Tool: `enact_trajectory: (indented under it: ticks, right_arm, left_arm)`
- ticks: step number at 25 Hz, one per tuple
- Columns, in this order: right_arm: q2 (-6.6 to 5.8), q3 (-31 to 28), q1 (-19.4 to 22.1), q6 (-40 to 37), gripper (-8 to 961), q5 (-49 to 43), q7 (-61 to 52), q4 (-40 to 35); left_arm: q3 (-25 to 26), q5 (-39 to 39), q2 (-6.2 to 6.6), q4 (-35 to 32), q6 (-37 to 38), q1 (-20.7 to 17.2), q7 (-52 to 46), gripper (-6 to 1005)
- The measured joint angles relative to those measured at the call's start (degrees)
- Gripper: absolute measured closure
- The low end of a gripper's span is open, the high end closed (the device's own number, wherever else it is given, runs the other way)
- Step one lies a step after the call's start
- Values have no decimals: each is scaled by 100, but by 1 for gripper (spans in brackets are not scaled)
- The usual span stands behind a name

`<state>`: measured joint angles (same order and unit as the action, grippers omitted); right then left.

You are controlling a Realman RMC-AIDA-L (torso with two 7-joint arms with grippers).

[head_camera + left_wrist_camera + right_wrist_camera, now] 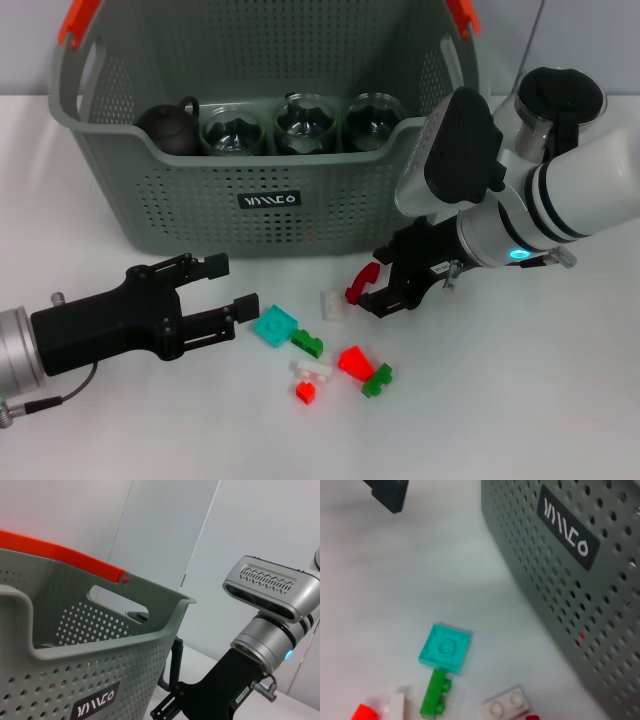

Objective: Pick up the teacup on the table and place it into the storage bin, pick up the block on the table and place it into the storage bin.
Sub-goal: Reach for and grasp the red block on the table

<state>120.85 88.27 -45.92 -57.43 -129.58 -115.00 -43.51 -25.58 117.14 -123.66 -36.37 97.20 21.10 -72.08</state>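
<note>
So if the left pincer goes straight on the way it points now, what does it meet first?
Either the teal flat block or the right pincer beyond it: the open left pincer points that way nearly level, above the table. Its exact height is unclear, so it may pass over the block toward the right pincer.

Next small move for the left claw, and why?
Probably ease the left claw toward the teal plate and lower over it: it is open, the plate lies just beyond its fingertips, on the table, not in the storage bin. The right claw hovers by a red curved piece.
</note>
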Motion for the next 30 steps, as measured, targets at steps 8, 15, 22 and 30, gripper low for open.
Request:
enact_trajectory:
  ticks: [8, 15, 22, 30]
  right_arm:
    - [3, 53, -8, 187, 226, 3, 0, 127]
    - [2, 303, -53, 404, 225, 227, 0, 311]
    - [7, 362, -141, 466, 224, 284, -4, 463]
    - [9, 413, -146, 435, 223, 284, -5, 451]
  left_arm:
    - [-20, 2, -6, -1, 0, 0, 1, 236]
    - [-26, 2, -9, 8, 0, -1, 1, 236]
    - [-26, 7, -9, 13, 0, -8, 1, 236]
    - [-17, 11, -9, 17, 0, -20, 1, 236]
